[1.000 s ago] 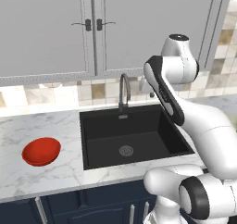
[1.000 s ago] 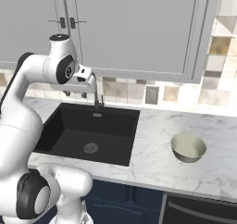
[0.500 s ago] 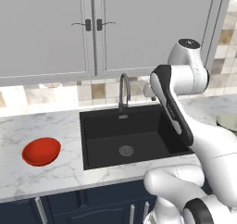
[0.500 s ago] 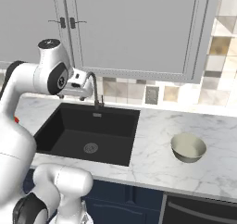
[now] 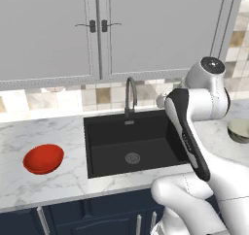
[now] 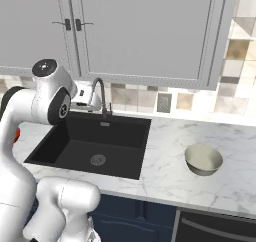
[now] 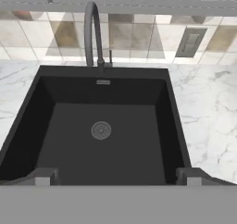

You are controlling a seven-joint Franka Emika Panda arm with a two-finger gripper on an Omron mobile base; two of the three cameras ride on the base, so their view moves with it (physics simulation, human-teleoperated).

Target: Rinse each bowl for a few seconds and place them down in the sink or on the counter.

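Upper cabinets (image 5: 97,30): grey doors with two dark handles, spanning the wall above the tiled backsplash (image 7: 139,35).
Table (image 6: 165,171): white marble-look top with grey veins, over dark navy cabinet fronts (image 5: 97,217).
Sink (image 5: 104,132): black rectangular basin recessed in the table, round grey drain (image 7: 101,130) at mid-floor, nothing lying in the basin.
Faucet (image 7: 90,28): grey gooseneck at the back rim, upright, spout curving over the basin.
Red bowl (image 5: 44,159): on the table left of the sink, apart from the rim, upright.
Cream bowl (image 6: 203,159): on the table right of the sink, well apart from the rim, upright.
Wall outlet (image 7: 189,41): grey plate on the backsplash, right of the faucet.
Pincer (image 7: 115,174): above the sink's front edge, looking down into the basin; fingertips (image 7: 44,176) spread wide, nothing between them, nothing touched. Faucet neck standing between pincer and backsplash.
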